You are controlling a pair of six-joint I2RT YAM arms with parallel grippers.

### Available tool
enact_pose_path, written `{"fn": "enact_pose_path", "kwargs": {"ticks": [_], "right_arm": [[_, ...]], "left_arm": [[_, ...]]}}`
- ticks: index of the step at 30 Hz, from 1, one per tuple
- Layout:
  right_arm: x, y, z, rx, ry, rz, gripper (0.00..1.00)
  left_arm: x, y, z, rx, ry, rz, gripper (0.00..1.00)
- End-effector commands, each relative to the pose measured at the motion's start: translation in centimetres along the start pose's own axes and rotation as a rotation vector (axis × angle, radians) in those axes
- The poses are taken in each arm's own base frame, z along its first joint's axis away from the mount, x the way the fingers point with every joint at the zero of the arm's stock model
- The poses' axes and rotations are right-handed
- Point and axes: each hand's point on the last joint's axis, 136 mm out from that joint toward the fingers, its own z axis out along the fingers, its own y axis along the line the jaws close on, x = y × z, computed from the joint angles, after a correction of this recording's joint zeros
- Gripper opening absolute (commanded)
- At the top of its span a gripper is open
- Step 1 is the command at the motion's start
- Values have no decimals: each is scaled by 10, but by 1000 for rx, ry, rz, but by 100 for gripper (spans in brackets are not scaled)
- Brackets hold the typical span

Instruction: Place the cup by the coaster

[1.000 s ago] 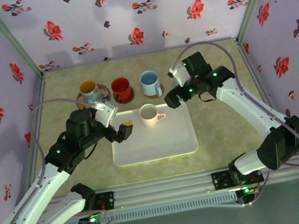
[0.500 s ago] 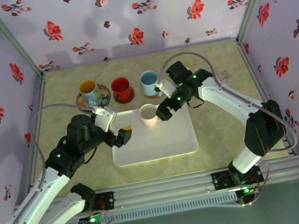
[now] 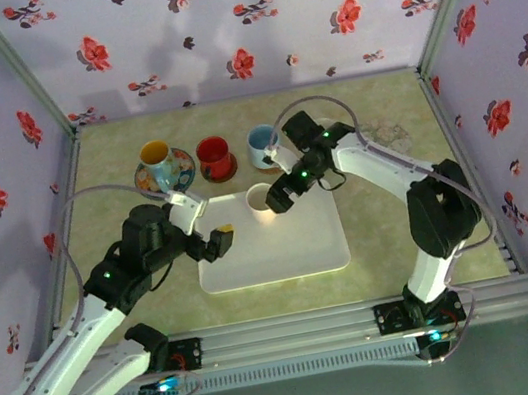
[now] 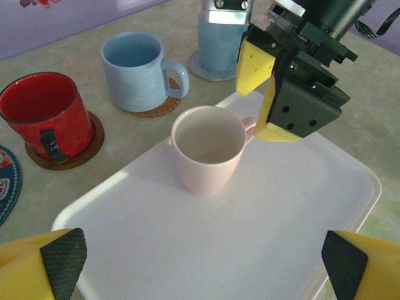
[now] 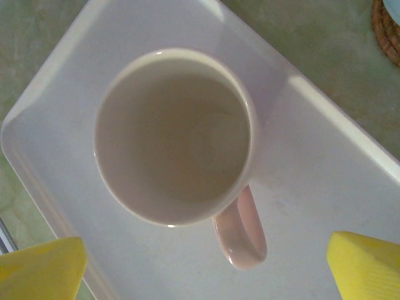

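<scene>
A pale pink cup [image 3: 259, 198] [image 4: 208, 147] [image 5: 175, 134] stands upright on the far part of a white tray [image 3: 284, 255]. Its handle [image 5: 240, 228] points toward my right gripper. My right gripper [image 3: 281, 193] [image 4: 267, 100] [image 5: 203, 269] hangs open just above the cup, its yellow fingertips either side of the handle and not touching it. My left gripper [image 3: 219, 241] [image 4: 200, 269] is open and empty over the tray's left part. A pale coaster [image 3: 388, 136] lies bare at the back right.
Behind the tray stand four cups in a row: a yellow one on a blue patterned saucer [image 3: 159, 162], a red one [image 3: 214, 155] [image 4: 40, 112] on a brown coaster, a blue one [image 3: 262, 145] [image 4: 140, 72] on a woven coaster, and a pale blue one behind my right gripper. Flowered walls enclose the table.
My right arm has swung left from beside the tray's right back corner to above the pink cup. The left gripper has barely moved.
</scene>
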Motion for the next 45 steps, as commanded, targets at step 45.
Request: {"fn": "enact_pose_path", "kwargs": {"ticks": [45], "right_arm": [[33,45,24,-67,65,53,100]], "left_arm": [[9,1,9,9,18,-14,100]]}}
